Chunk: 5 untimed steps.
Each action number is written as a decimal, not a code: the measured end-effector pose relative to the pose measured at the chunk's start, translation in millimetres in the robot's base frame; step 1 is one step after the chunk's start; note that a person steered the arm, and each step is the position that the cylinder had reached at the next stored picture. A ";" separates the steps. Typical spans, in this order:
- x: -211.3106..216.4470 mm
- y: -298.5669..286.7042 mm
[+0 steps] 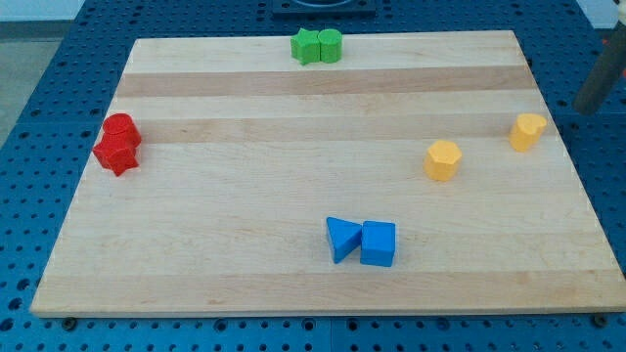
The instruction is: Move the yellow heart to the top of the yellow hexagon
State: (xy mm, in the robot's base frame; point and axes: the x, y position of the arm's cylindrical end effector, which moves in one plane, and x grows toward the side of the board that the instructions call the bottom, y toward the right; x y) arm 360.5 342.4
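The yellow heart stands near the board's right edge. The yellow hexagon stands to its left and a little lower in the view, apart from it. My rod shows blurred at the view's right edge, off the board. My tip is to the upper right of the yellow heart and is not touching it.
A red cylinder and a red star-like block touch at the left edge. Two green blocks touch at the top middle. A blue triangle and a blue cube touch at the bottom middle of the wooden board.
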 end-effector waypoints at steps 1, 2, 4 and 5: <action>0.2 2.5; 10.4 3.0; 43.4 -1.8; 51.6 -43.0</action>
State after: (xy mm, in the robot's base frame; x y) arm 412.1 299.5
